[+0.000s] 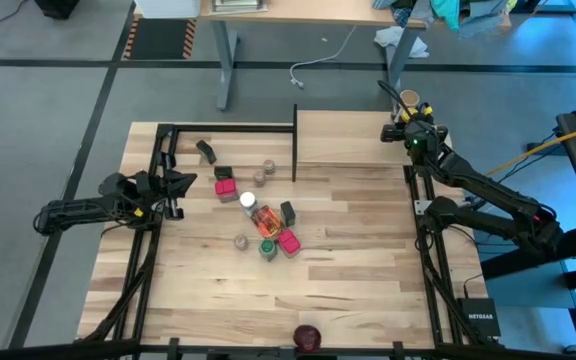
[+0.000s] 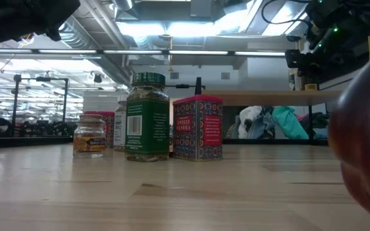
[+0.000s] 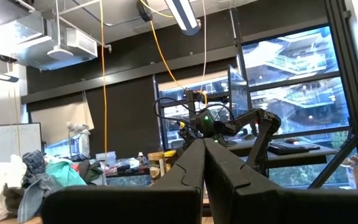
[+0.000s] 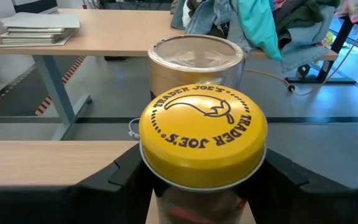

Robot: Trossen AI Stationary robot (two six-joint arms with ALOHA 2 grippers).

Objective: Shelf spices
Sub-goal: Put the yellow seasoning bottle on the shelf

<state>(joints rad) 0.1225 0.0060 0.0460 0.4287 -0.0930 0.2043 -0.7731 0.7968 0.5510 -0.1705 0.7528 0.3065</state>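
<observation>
Your right gripper (image 1: 415, 128) is up at the shelf's (image 1: 348, 138) far right corner, and it's clamped on a jar (image 4: 202, 155). In the right wrist view the dark fingers (image 4: 114, 180) press in on either side of that jar, just under its yellow lid (image 4: 202, 134). The lid faces up at the wrist camera, so the jar's long axis runs straight up and down in the grip. A second, tan-lidded can (image 4: 196, 62) stands upright just behind it, on the shelf's far right corner.

The shelf itself is the light board with thin black posts (image 1: 294, 143), lying with its long side across the table's (image 1: 368, 280) back edge. You can't tell from here whether the held jar touches the board yet.

Your left gripper (image 1: 180, 184) waits at the shelf's left side, over the table's left part, fingers (image 3: 185, 177) pressed together on nothing, pointing across toward the right arm.

The rest of the spices sit in front of the shelf and to its left. A pink-red box (image 1: 226, 187) and a white-capped bottle (image 1: 248, 200) stand nearest; the orange-red packet (image 1: 265, 219) lies flat, its length slanting away from the shelf. A second pink-red box (image 1: 289, 241) and a green-lidded jar (image 1: 268, 249) sit farthest out; in the low view that green jar (image 2: 146, 117) and the box (image 2: 198, 127) both stand upright, labels facing you, with a small tan-lidded jar (image 2: 89, 135) upright beside them.
</observation>
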